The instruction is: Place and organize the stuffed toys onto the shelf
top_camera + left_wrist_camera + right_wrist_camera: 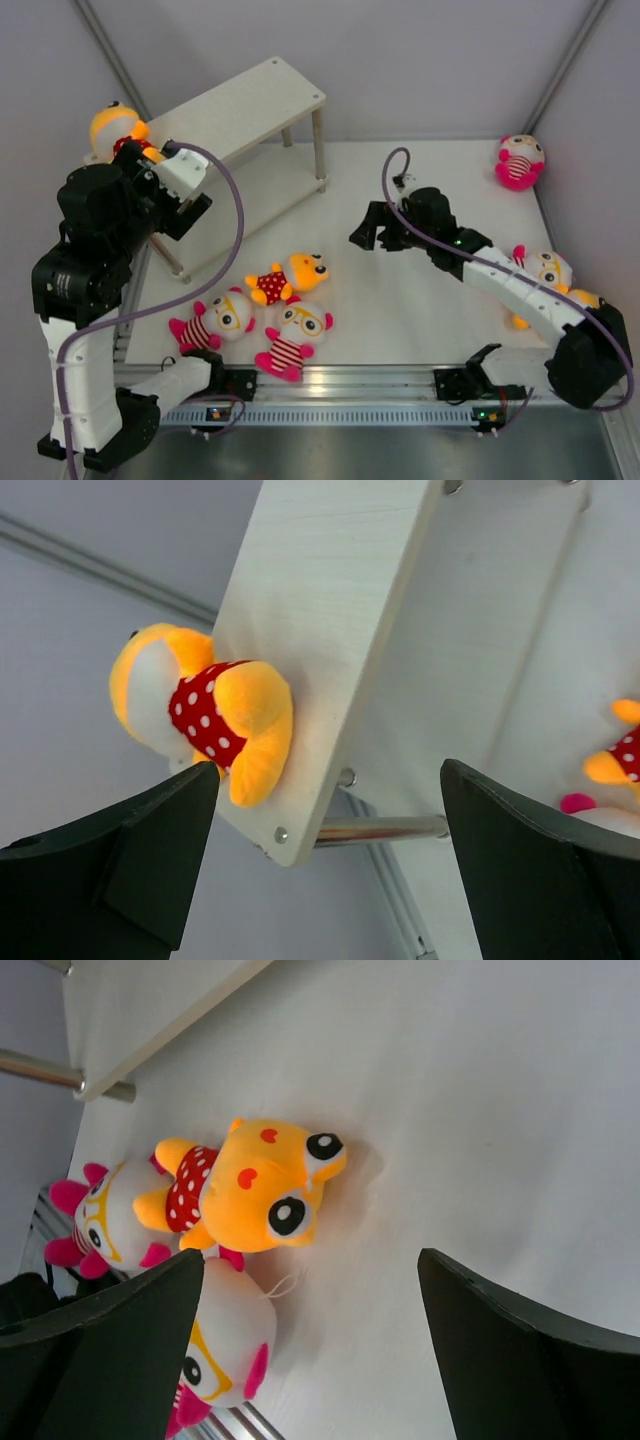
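The cream two-tier shelf stands at the back left. One orange toy in a red dotted shirt sits on its top board's left end; the left wrist view shows it on the board. My left gripper is open and empty beside that end. A second orange toy and two white-faced toys lie on the table's front. My right gripper is open and empty, right of them, facing the orange toy.
A white-faced toy sits at the back right corner. Another white-faced toy and an orange one lie partly under my right arm at the right edge. A metal rail runs along the front.
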